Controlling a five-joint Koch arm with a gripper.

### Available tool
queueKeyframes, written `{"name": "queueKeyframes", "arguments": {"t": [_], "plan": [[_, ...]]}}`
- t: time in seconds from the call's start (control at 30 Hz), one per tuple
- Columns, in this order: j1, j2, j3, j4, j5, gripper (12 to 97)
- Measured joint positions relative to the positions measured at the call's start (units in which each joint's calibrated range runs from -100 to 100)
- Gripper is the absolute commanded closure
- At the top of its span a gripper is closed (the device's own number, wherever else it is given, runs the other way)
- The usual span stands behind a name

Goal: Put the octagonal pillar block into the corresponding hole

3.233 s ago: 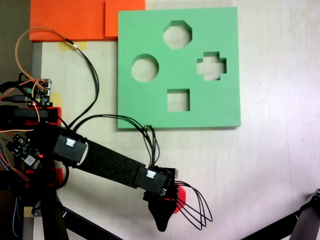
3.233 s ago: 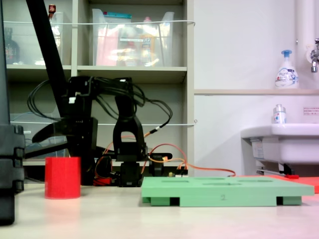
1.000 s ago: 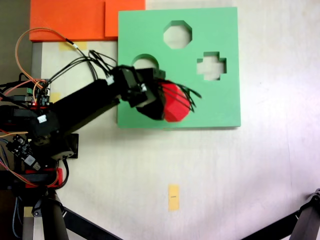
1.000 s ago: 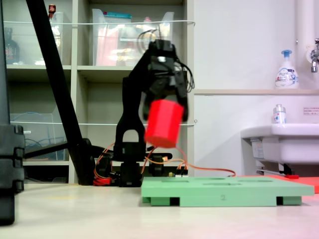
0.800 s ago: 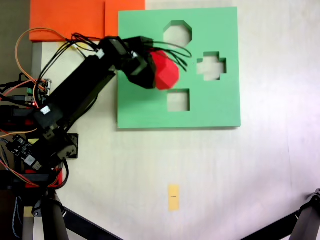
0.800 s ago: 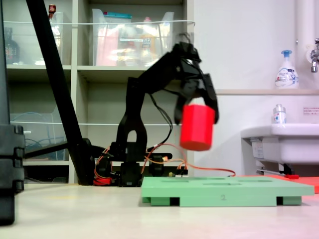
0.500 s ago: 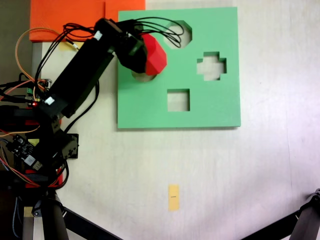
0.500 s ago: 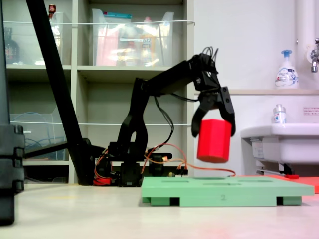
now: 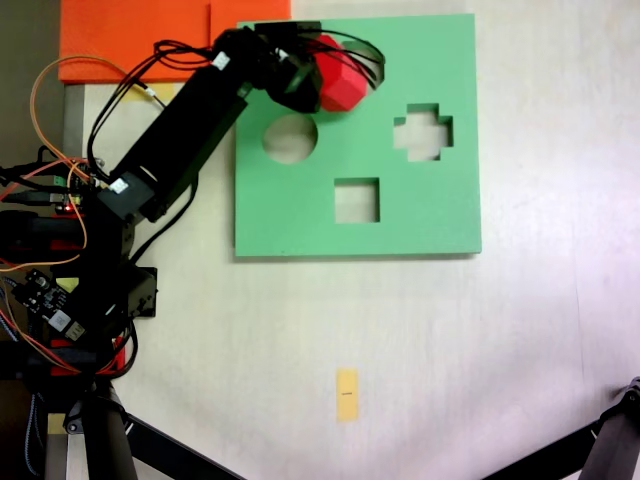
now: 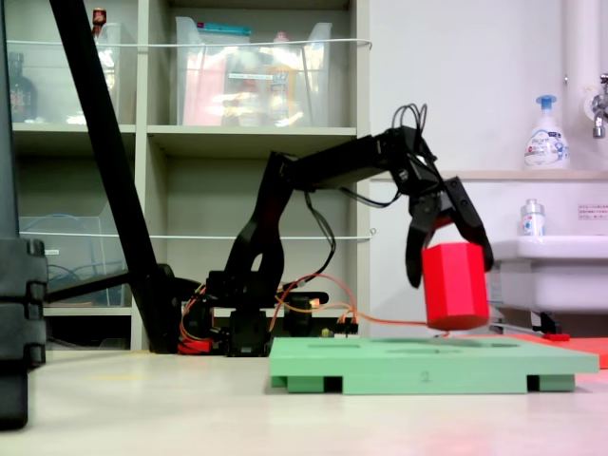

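The red octagonal pillar block (image 9: pixel 340 78) hangs in the air over the far part of the green foam board (image 9: pixel 420 215), with my gripper (image 9: pixel 325 72) shut on it. From above it covers the left part of the eight-sided corresponding hole (image 9: pixel 376 75), of which much of the right side shows. In the side-on fixed view the block (image 10: pixel 455 285) hangs a little above the board (image 10: pixel 427 366), slightly tilted, and the gripper (image 10: pixel 448 258) clasps its upper part with one finger on each side.
The board also has a round cutout (image 9: pixel 290 138), a cross cutout (image 9: pixel 423 131) and a square cutout (image 9: pixel 357 200). Orange foam sheets (image 9: pixel 150 38) lie at the far left corner. A small yellow tape mark (image 9: pixel 346 394) sits on the table. The arm's base and wires (image 9: pixel 70 260) stand at the left edge.
The gripper picked the block up from the near table, carried it over the board, and in the last half second moved farther out and lower over the octagonal cutout.
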Motion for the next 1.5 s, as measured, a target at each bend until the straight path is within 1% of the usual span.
{"name": "queueKeyframes", "arguments": {"t": [0.2, 0.37, 1.5], "plan": [[0.0, 3.8, -0.1, 7.2, 1.4, 81.3], [0.0, 6.0, 0.0, 9.6, 1.5, 81.3], [0.6, 17.0, 2.8, 11.0, 0.4, 80.7]]}}
